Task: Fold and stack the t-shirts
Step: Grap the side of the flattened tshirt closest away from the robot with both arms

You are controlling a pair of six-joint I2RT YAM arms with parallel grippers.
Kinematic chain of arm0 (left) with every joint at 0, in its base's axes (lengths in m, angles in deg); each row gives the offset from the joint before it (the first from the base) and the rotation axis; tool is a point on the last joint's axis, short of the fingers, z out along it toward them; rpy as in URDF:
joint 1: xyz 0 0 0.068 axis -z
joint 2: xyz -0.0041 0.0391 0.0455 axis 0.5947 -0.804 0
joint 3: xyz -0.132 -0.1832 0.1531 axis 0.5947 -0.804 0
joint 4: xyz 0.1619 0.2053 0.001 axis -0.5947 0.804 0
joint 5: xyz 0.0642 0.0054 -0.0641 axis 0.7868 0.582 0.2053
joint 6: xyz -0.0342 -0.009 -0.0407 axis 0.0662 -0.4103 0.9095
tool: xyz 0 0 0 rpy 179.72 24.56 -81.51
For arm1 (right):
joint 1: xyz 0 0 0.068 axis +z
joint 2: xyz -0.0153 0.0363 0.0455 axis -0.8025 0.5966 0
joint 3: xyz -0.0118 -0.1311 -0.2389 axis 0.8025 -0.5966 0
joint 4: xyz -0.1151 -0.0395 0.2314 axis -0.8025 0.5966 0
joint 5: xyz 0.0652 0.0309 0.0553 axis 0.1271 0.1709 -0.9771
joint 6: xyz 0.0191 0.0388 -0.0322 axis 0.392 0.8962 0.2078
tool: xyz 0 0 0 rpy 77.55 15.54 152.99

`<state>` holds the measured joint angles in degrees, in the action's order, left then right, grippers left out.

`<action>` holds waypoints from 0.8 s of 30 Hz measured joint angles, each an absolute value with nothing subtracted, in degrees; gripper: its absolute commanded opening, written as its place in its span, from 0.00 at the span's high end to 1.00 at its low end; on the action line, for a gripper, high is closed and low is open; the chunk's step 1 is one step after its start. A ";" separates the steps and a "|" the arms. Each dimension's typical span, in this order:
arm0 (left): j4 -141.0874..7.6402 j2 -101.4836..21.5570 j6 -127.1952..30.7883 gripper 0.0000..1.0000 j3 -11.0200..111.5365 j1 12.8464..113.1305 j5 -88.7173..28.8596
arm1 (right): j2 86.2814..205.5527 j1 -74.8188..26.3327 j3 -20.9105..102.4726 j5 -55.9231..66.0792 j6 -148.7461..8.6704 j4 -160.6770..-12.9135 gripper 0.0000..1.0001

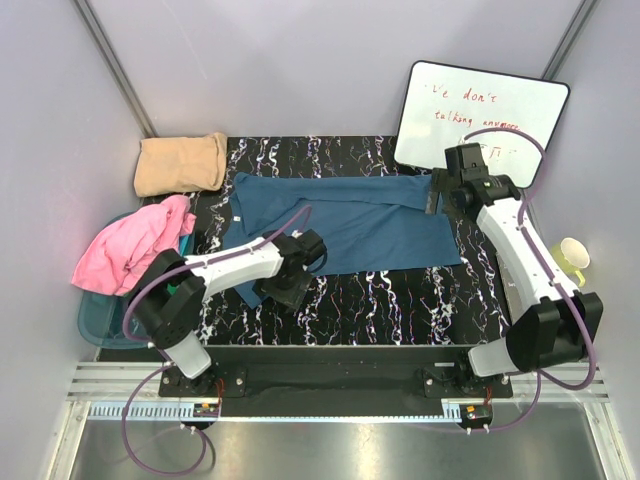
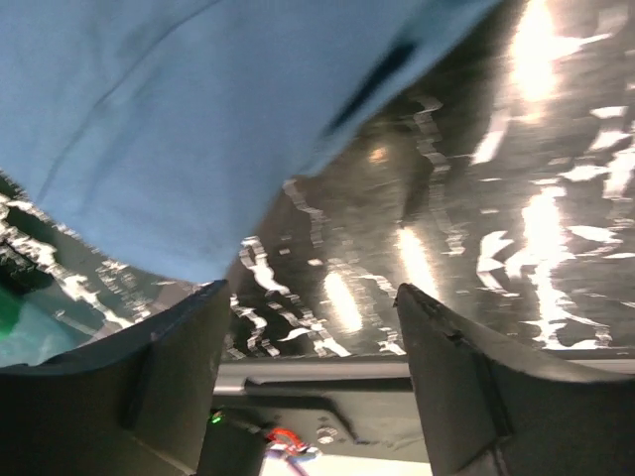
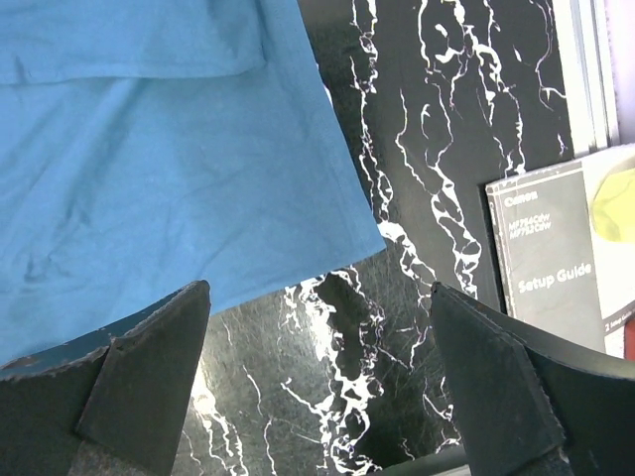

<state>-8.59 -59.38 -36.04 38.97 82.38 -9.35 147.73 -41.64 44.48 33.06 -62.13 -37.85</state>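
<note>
A dark teal-blue t-shirt [image 1: 350, 225] lies spread and partly folded on the black marbled table [image 1: 400, 310]. My left gripper [image 1: 290, 290] is open and empty at the shirt's near-left corner, with the cloth edge [image 2: 179, 149] just beyond its fingers. My right gripper [image 1: 435, 195] is open and empty above the shirt's far-right corner [image 3: 198, 169]. A folded tan-beige shirt [image 1: 182, 163] sits at the back left. A pink shirt [image 1: 130, 250] is heaped at the left, with a bit of green cloth [image 1: 178, 288] under it.
A teal bin [image 1: 100, 320] holds the pink heap at the table's left edge. A whiteboard [image 1: 480, 115] leans at the back right. A yellow-green cup [image 1: 570, 260] and a setup guide booklet [image 3: 556, 248] lie at the right.
</note>
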 measured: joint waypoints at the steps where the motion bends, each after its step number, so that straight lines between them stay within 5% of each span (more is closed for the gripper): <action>1: -9.20 -59.23 -35.66 0.33 39.02 83.03 -9.39 | 146.96 -41.64 43.89 32.97 -62.04 -37.85 0.00; 12: -11.54 -65.81 -31.82 0.20 43.43 90.09 -8.85 | 143.97 -41.64 39.27 32.53 -62.09 -37.74 0.00; 24: -9.75 -73.00 -31.18 0.19 51.21 89.85 -4.30 | 143.86 -41.64 39.27 32.58 -64.16 -37.79 0.00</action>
<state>-9.75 -73.00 -31.18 51.21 89.85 -4.30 143.86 -41.64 39.27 32.58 -64.16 -37.79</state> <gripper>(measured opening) 0.806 0.994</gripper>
